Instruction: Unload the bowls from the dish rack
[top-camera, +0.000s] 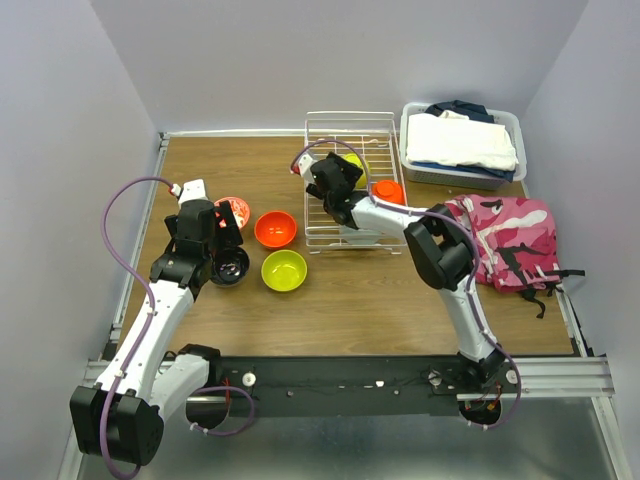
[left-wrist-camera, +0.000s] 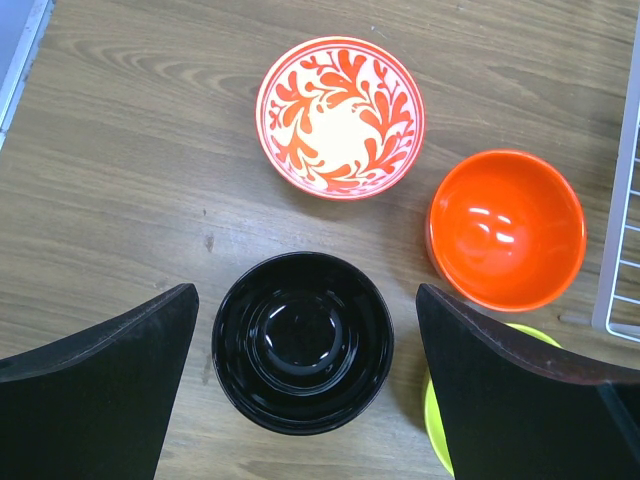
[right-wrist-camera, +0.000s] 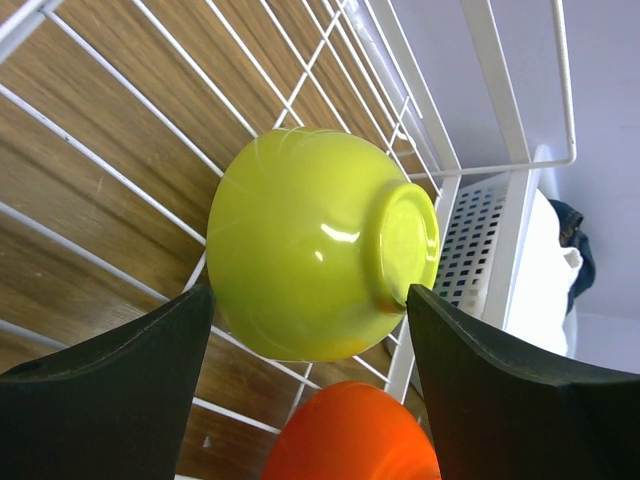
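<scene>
The white wire dish rack (top-camera: 322, 135) stands at the back centre. Inside it a lime-green bowl (right-wrist-camera: 320, 240) lies tipped on the wires with its foot up, and an orange bowl (right-wrist-camera: 355, 435) sits beside it. My right gripper (right-wrist-camera: 310, 292) is open, one finger on each side of that lime-green bowl, the right tip at its foot. On the table left of the rack stand a dark-inside bowl (left-wrist-camera: 302, 340), a white-and-red patterned bowl (left-wrist-camera: 340, 117), an orange bowl (left-wrist-camera: 507, 228) and a lime-green bowl (top-camera: 284, 270). My left gripper (left-wrist-camera: 305, 292) hangs open above the dark bowl.
A grey bin (top-camera: 500, 175) of folded clothes sits right of the rack. A pink camouflage cloth item (top-camera: 505, 240) lies at the right side of the table. The rack's wire edge (left-wrist-camera: 625, 200) is close to the orange bowl on the table.
</scene>
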